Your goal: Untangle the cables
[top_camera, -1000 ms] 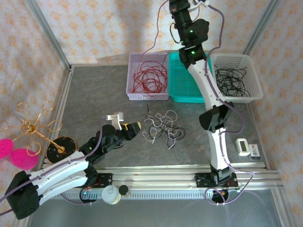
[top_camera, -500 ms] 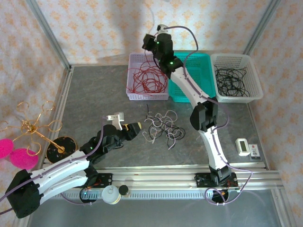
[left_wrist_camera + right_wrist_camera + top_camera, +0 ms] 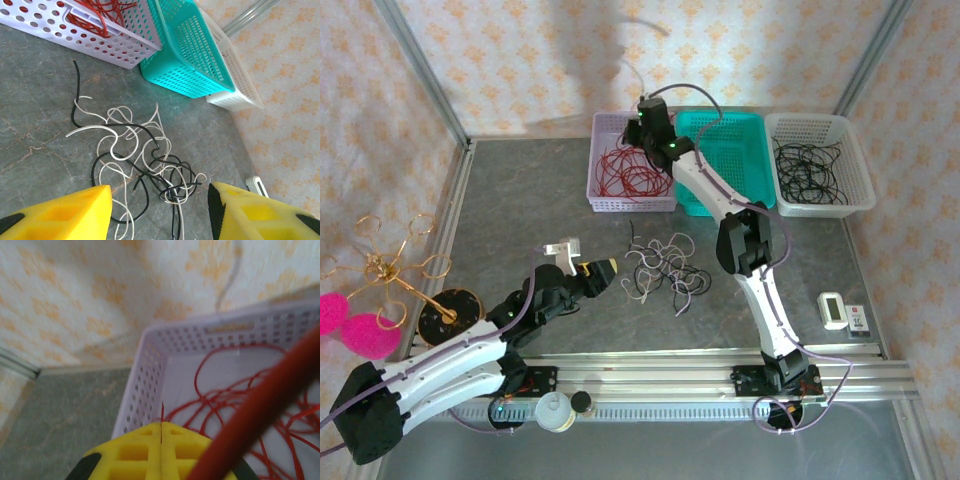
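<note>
The tangled cables point(image 3: 665, 268) are lying just ahead of our half-open, empty left gripper point(image 3: 160, 196), the nearer one; our right gripper point(image 3: 161, 429) is pinching a red cable point(image 3: 260, 405) over the basket point(image 3: 150, 371).

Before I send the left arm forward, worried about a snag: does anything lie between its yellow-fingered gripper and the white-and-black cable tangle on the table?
Nothing visible. The open left gripper faces the tangle of thin white and black cables across bare grey tabletop.
</note>
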Robot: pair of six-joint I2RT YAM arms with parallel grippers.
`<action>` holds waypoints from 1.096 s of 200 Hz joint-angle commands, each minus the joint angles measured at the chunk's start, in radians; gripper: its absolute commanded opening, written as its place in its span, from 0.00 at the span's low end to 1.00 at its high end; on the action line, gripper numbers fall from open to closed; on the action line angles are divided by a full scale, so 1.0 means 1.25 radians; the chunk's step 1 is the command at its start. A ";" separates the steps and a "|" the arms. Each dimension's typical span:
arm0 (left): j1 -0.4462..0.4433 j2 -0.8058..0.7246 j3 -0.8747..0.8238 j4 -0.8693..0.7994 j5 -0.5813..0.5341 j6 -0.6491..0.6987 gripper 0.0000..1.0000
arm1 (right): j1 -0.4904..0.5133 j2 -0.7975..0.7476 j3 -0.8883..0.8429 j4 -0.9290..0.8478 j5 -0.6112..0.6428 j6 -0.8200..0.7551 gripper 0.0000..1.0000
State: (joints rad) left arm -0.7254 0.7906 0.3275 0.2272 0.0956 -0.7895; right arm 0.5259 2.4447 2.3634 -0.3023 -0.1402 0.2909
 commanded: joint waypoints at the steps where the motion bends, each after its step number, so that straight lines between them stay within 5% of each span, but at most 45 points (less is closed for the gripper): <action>1: -0.005 0.009 -0.003 0.011 -0.006 -0.014 0.54 | 0.024 0.051 0.013 -0.072 -0.030 -0.015 0.02; 34: -0.005 0.012 0.001 0.004 -0.003 -0.014 0.54 | 0.030 0.104 0.041 -0.150 -0.057 0.011 0.38; 74: -0.005 -0.007 -0.003 -0.012 -0.007 -0.018 0.56 | 0.030 0.067 0.054 -0.184 -0.096 0.050 0.58; 124: -0.004 -0.024 -0.007 -0.015 -0.013 -0.024 0.56 | 0.028 -0.014 0.078 -0.258 -0.114 0.090 0.64; 219: -0.005 -0.050 -0.006 -0.037 -0.023 -0.026 0.56 | 0.027 -0.183 0.001 -0.268 -0.126 0.060 0.59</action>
State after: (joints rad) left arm -0.7254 0.7563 0.3260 0.2214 0.0948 -0.8146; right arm 0.5659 2.2997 2.4138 -0.6022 -0.2821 0.3843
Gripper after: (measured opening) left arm 0.559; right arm 0.610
